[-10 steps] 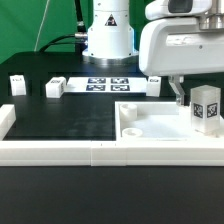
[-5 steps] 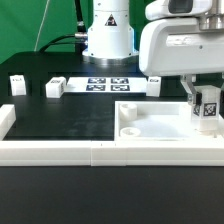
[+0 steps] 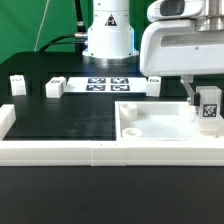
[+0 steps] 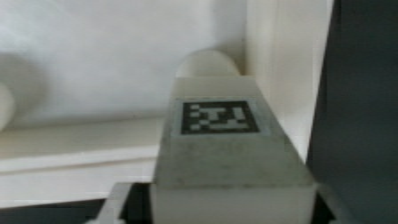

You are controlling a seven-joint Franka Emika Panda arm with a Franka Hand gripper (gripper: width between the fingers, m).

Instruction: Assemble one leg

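Note:
My gripper [image 3: 203, 106] is shut on a leg [image 3: 208, 107], a small white block with a black-and-white tag. It holds the leg upright over the far right part of the large white panel [image 3: 160, 125], at the exterior view's right. In the wrist view the leg [image 4: 228, 140] fills the middle and runs between the jaws, its tag facing the camera. The panel [image 4: 89, 130] lies behind it. Whether the leg's end touches the panel is hidden.
Three more white legs stand at the back of the black mat: one [image 3: 17, 84] at the far left, one [image 3: 55, 87], and one [image 3: 155, 82] near the marker board [image 3: 108, 83]. A white rail [image 3: 60, 150] borders the front. The robot base [image 3: 107, 30] stands behind.
The gripper has closed on the leg over the panel's right part since a second ago. It has turned the leg a little in the last half second.

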